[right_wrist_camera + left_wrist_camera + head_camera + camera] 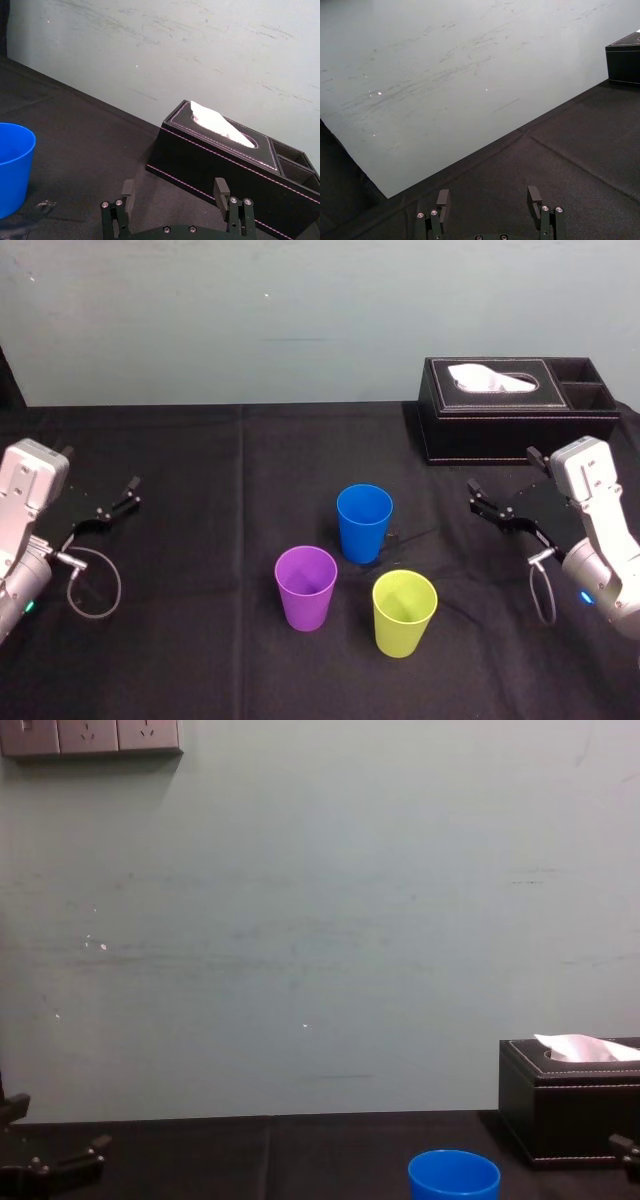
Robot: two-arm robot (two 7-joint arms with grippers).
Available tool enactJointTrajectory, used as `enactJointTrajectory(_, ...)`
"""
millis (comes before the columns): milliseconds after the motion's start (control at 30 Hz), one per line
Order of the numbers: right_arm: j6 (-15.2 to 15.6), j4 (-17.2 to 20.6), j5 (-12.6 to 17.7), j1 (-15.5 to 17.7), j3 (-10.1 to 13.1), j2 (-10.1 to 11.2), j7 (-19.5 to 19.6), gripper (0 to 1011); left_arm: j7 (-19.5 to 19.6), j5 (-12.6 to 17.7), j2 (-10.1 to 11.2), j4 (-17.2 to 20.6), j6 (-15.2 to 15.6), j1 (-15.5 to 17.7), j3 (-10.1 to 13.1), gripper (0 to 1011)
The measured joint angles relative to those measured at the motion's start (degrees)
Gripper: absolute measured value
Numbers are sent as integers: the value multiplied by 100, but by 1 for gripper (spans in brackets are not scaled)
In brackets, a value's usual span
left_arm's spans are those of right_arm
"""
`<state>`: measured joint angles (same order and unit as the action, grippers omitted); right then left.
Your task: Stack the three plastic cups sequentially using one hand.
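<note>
Nothing is stacked yet: blue cup (364,523), purple cup (306,586) and yellow-green cup (404,612) stand apart, while left gripper (118,498) and right gripper (503,472) are spread and empty.

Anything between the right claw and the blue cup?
Nothing visible. Bare black cloth lies between the open right claw and the blue cup; the tissue box sits behind the claw, off that line. Left claw is open at far left.

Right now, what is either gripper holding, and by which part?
Nothing is held. The left gripper and right gripper are open and empty; the blue cup, purple cup and yellow-green cup stand untouched.
</note>
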<state>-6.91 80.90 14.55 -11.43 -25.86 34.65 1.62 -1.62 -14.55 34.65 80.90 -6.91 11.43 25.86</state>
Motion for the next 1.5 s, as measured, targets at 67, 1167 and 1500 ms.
enactJointTrajectory(67,0,0,0,0,0,0,0,1003,0,0,0,0,0,0,0,1011)
enactJointTrajectory(1167,-186,1435,1432,1525,1253,1129,-2026,1003,0,0,0,0,0,0,0,1011)
enactJointTrajectory(1500,-481,1557,1820,1921,1415,1396,-3051,1003,0,0,0,0,0,0,0,1011)
